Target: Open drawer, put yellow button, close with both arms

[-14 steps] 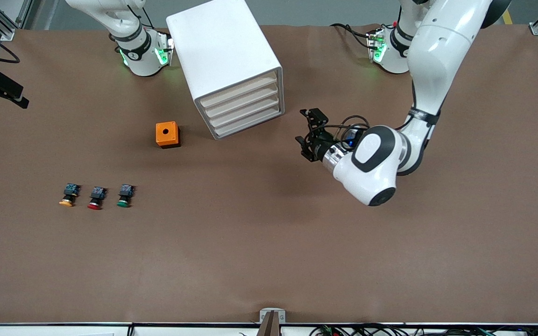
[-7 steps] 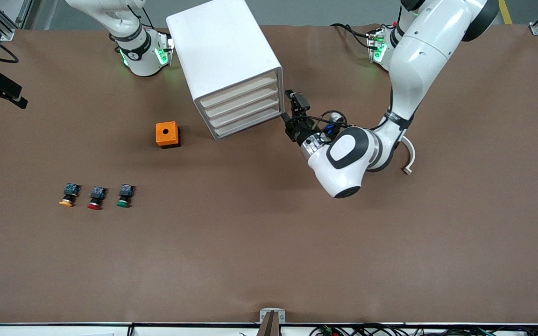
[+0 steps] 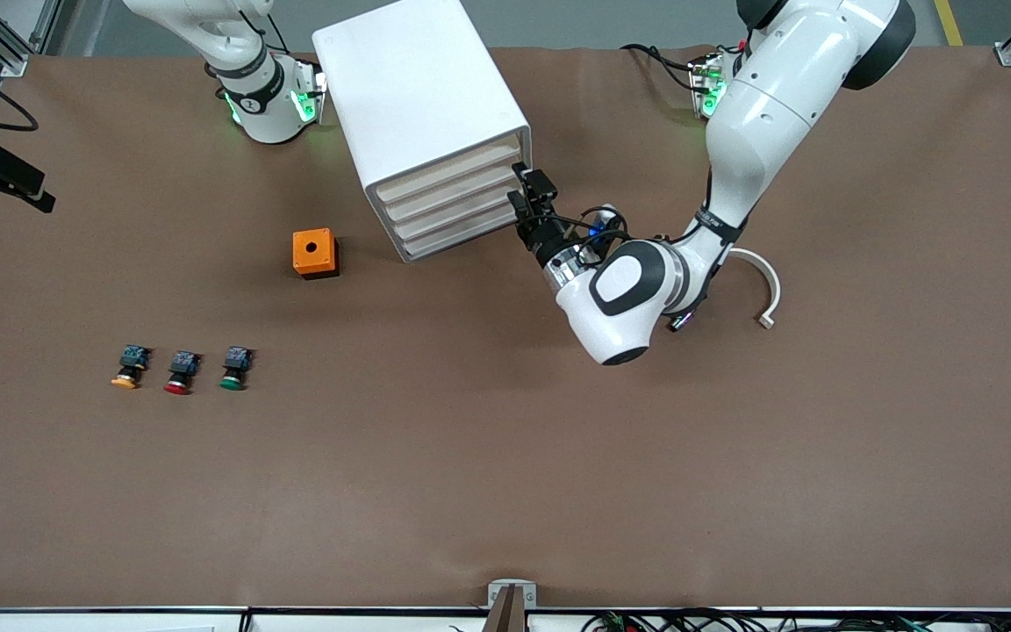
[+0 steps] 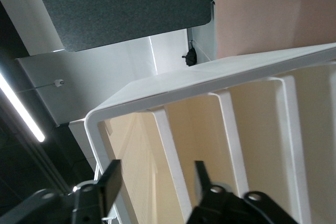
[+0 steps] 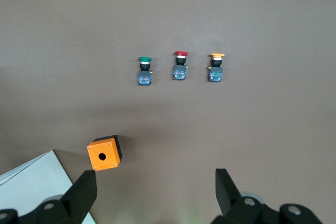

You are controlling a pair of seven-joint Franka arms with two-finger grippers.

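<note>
Four shallow drawers sit shut in the white cabinet (image 3: 422, 105), and the drawer (image 3: 446, 169) wanted is the uppermost, flush with the rest; the left gripper (image 3: 530, 195) is right at the cabinet's front corner toward the left arm's end of the table, level with the upper fronts, and in the left wrist view its fingers (image 4: 107, 182) stand a moderate way apart astride the corner post and the edge of a drawer front, gripping nothing that I can make out. Judging by this, the opening step is in hand and only at the reach-and-grasp stage: the next move calls for the fingers to pinch the top drawer's front edge, not the cabinet frame, and then pull straight out along the slide. Well away from that gripper, toward the right arm's end and nearer the front camera, the yellow button (image 3: 126, 368) lies untouched in a row with a red-capped button (image 3: 179, 373) and a green-capped button (image 3: 233, 368), an orange box (image 3: 314, 253) between them and the cabinet. High over those buttons, the right gripper (image 5: 155, 195) waits with fingers spread wide and empty
</note>
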